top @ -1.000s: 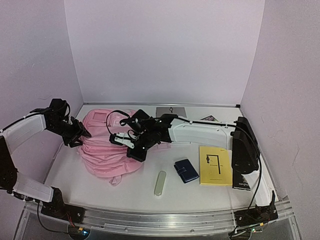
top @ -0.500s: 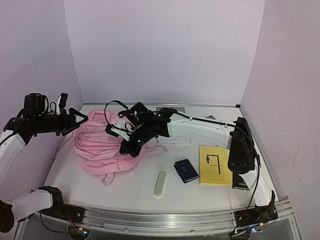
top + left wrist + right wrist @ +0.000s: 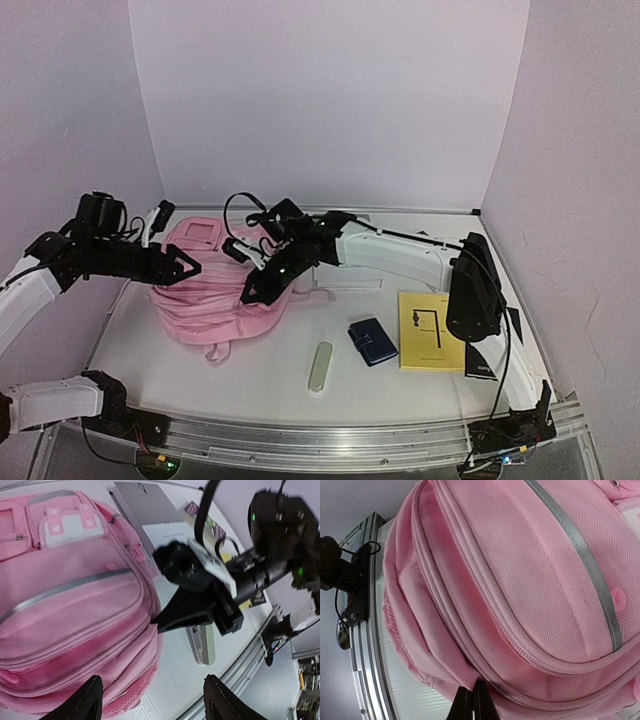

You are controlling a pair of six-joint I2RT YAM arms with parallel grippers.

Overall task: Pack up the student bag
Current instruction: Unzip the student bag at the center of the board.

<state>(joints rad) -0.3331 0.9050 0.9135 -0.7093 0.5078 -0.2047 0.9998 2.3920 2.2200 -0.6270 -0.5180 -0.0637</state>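
The student bag point(image 3: 205, 300) lies flat at the left rear of the table point(image 3: 140, 360), front pockets up. It fills most of the right wrist view, and some of its edges are cut off there. The right gripper point(image 3: 249, 296) has its jaws pressed together, fingertips point(image 3: 481, 706) at a zip seam on the bag's side (whether fabric or a zip pull is nipped between them cannot be made out). From above, a grey flat panel point(image 3: 145, 505) behind the bag is largely hidden by the right arm. That gripper half covers the pale pencil case point(image 3: 320, 366) in the left wrist view. A dark booklet point(image 3: 482, 366) peeks from under the yellow book point(image 3: 431, 330), and a navy wallet point(image 3: 372, 341) lies just beside the book. The right arm reaches far across to the left, its wrist tipped down at the bag's near right edge. The left arm is raised, its forearm pointing right. The left gripper point(image 3: 190, 267) hovers over the bag's left side, fingers point(image 3: 82, 702) apart with nothing between them.
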